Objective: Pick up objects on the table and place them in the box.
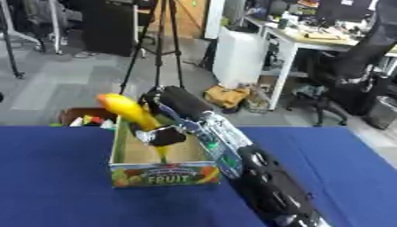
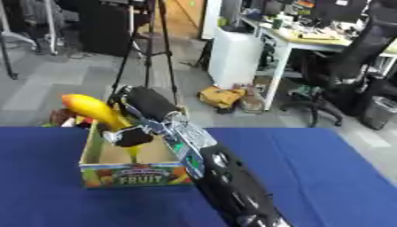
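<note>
A yellow banana-like object [image 1: 130,111] with an orange end hangs tilted over the open cardboard box [image 1: 164,174] marked FRUIT. My right hand [image 1: 161,135] is shut on its lower part, above the box's inside. The right arm [image 1: 256,177] reaches in from the lower right across the blue table [image 1: 54,177]. The box's floor [image 1: 143,153] looks bare where it shows. My left hand shows in neither view.
Small coloured things [image 1: 87,119] lie in a dark container behind the box's far left corner, off the table. A tripod [image 1: 159,44], a white cabinet [image 1: 236,57] and office chairs [image 2: 341,66] stand on the floor beyond the far edge.
</note>
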Tool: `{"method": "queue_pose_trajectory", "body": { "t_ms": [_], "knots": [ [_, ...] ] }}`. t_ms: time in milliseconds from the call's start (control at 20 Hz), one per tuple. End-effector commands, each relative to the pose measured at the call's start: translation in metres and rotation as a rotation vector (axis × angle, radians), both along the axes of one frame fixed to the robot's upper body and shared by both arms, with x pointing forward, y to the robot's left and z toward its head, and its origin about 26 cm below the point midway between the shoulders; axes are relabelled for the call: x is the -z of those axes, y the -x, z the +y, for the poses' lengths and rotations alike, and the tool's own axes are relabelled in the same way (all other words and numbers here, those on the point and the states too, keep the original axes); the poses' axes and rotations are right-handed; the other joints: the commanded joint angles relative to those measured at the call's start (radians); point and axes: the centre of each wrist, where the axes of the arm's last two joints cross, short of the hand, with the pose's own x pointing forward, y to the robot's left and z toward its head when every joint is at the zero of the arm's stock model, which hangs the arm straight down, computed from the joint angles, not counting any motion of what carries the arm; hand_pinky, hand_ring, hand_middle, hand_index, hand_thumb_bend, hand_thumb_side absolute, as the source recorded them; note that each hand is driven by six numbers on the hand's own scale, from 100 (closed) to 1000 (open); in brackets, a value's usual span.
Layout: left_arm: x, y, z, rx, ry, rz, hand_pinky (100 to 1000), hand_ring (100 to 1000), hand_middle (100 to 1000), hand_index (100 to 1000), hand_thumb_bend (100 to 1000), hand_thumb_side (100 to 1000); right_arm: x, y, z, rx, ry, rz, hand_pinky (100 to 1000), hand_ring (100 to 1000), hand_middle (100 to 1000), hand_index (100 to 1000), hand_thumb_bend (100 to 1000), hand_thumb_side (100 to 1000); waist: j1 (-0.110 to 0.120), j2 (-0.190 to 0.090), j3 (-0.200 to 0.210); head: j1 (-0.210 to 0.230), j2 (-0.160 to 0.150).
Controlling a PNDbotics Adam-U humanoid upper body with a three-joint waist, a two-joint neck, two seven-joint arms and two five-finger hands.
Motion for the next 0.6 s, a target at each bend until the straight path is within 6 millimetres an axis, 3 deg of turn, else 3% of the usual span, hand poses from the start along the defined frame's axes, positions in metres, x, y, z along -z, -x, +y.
{"method": "queue_pose_trajectory", "body": {
  "t_ms": [50, 600],
  "knots": [
    [-0.01, 0.004, 0.002, -0.001, -0.021, -0.034, 432, 640, 615, 858, 100, 978, -0.015, 0.007, -0.008, 0.028, 0.034, -0.042, 394, 489, 401, 504, 100, 569, 0.006, -0.019, 0.002, -0.006, -0.016],
    [-0.012, 0.004, 0.002, -0.001, -0.011, -0.042, 430, 639, 613, 857, 100, 977, 0.003, -0.005, -0.023, 0.04, 0.072, 0.019, 404, 510, 427, 524, 100, 566, 0.002, 0.0, 0.026, -0.034, -0.038]
  ]
}}
